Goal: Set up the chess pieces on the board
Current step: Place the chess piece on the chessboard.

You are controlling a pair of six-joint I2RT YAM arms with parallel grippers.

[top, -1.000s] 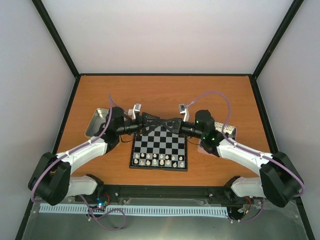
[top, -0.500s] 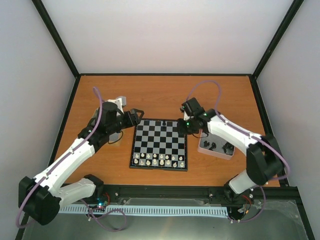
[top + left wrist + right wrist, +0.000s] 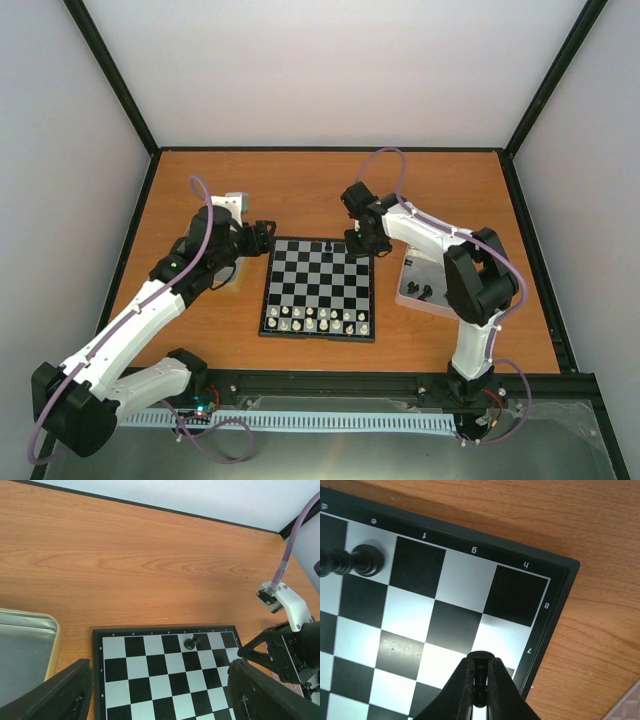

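The board (image 3: 318, 285) lies mid-table. Whitish chess pieces (image 3: 318, 320) fill its two near rows. One black piece (image 3: 326, 244) stands on the far row; it also shows in the left wrist view (image 3: 190, 642) and the right wrist view (image 3: 364, 560). My right gripper (image 3: 360, 243) hovers over the board's far right corner (image 3: 555, 580), shut (image 3: 481, 666) on a small black piece (image 3: 481, 657). My left gripper (image 3: 262, 235) is open and empty at the board's far left corner, its jaws wide over the board (image 3: 165, 680).
A pinkish plastic tray (image 3: 440, 300) right of the board holds a few black pieces (image 3: 425, 291). Another tray (image 3: 22, 655) lies left of the board, mostly under my left arm. The right arm (image 3: 290, 645) reaches in beside the board's far right edge.
Both grippers left the middle of the board's far edge. The left drew back to the far left corner. The right now holds a black piece over the far right corner.
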